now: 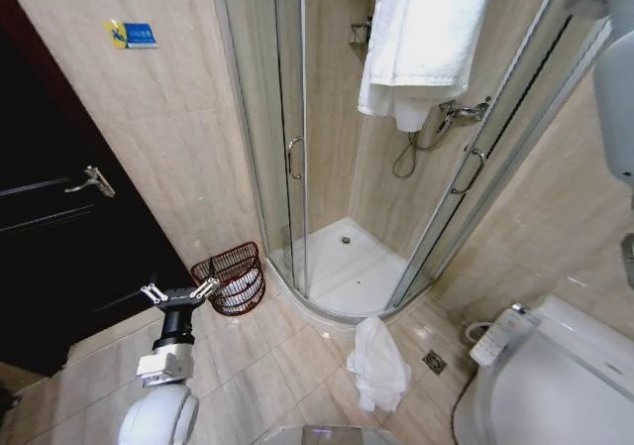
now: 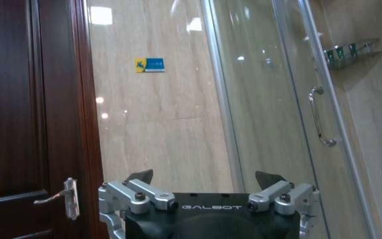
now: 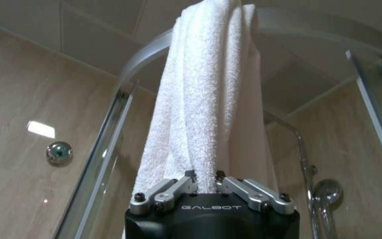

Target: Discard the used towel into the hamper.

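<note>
A white towel hangs folded over the top rail of the shower enclosure. My right gripper is shut on its lower part, with the cloth rising straight up from between the fingers. My right arm reaches up at the far right. The hamper, a dark red openwork basket, stands on the floor against the wall, left of the shower. My left gripper hovers open just left of the hamper, holding nothing; its spread fingers face the wall. A second white towel lies crumpled on the floor.
A glass shower door with a handle stands to the right of the hamper. The dark wooden door is at the left. A toilet fills the lower right corner. Tiled floor lies open between hamper and crumpled towel.
</note>
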Robot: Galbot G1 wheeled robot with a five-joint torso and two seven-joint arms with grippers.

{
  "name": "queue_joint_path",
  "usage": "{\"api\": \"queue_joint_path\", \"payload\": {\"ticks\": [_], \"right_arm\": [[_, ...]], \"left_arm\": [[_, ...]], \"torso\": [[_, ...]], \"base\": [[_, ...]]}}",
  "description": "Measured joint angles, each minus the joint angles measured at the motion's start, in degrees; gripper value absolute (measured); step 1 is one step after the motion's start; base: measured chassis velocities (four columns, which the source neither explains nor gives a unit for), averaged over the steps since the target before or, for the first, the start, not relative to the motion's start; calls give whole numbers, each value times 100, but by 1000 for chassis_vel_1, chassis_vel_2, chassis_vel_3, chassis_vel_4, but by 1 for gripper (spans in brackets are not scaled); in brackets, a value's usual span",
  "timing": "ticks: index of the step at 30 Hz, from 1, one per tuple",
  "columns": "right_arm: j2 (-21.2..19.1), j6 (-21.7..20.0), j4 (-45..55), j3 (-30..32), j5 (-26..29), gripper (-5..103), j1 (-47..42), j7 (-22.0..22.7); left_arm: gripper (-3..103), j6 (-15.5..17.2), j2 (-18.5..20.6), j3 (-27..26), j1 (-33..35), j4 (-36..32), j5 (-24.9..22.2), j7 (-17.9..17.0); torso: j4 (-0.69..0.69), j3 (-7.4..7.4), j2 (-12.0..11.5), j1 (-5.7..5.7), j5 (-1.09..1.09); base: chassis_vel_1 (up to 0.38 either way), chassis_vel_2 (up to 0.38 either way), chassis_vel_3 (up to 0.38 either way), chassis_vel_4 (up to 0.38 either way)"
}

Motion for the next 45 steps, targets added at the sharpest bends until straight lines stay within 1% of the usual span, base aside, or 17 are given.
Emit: {"api": "queue_joint_path", "payload": {"ticks": [4,7,9,11,12,15,18,21,24,33,36,37,39,40,42,43,45], "right_arm": [[-194,26,247,51,64,8,-277,41],[-518,40,611,205,170,8,-738,67],[-600,41,716,256,193,8,-866,70],[-861,41,1081,452,289,8,-1309,82],[-861,41,1081,452,289,8,-1309,82],[-1161,48,1556,793,371,8,-1976,90],[-1285,60,1758,1034,381,8,-2384,82],[-1556,90,2169,1536,387,8,-3391,57],[-1659,98,2366,1721,420,8,-3823,73],[-1683,120,2919,2336,435,8,-4977,158],[-1624,123,3211,2897,373,8,-6044,146],[-1624,123,3211,2897,373,8,-6044,146],[-1568,131,3381,3274,307,8,-6608,109],[-1568,131,3381,3274,307,8,-6608,109],[-1477,155,3562,3706,182,8,-7241,24],[-1477,155,3562,3706,182,8,-7241,24],[-1333,188,3763,4100,36,8,-8003,-74]], "left_arm": [[100,-31,9,-20,5,16,-19,0],[100,-95,14,-51,38,52,-29,2],[100,-107,17,-60,46,57,-30,4],[100,-133,36,-71,61,66,-33,13],[100,-133,36,-71,61,66,-33,13],[100,-136,61,-34,63,64,-27,19],[100,-136,71,5,61,60,-4,19],[100,-129,89,135,58,48,89,15],[100,-122,92,209,56,47,137,6],[100,-112,70,316,66,13,229,-8],[100,-116,62,301,94,-2,232,-13],[100,-116,62,301,94,-2,232,-13],[100,-135,48,295,109,-2,241,-14],[100,-135,48,295,109,-2,241,-14],[100,-165,26,297,127,-2,263,-15],[100,-165,26,297,127,-2,263,-15],[100,-193,16,307,148,-2,295,-16]], "torso": [[1,0,0,0,-1],[0,-1,1,-1,0],[0,-2,1,-1,0],[0,-1,1,0,2],[0,-1,1,0,2],[0,-1,0,0,2],[0,-1,1,-1,2],[-2,0,0,-1,4],[-2,1,0,0,5],[1,0,0,0,-1],[0,0,-1,0,4],[0,0,-1,0,4],[-1,1,-1,0,3],[-1,1,-1,0,3],[0,1,-1,0,4],[0,1,-1,0,4],[-1,0,0,0,1]], "base": [[0,0,0,0],[0,0,0,0],[0,0,0,0],[0,0,0,0],[0,0,0,0],[0,0,0,0],[0,0,0,0],[0,0,0,0],[0,0,0,0],[0,0,0,0],[0,0,0,0],[0,0,0,0],[0,0,0,0],[0,0,0,0],[0,0,0,0],[0,0,0,0],[0,0,0,0]]}}
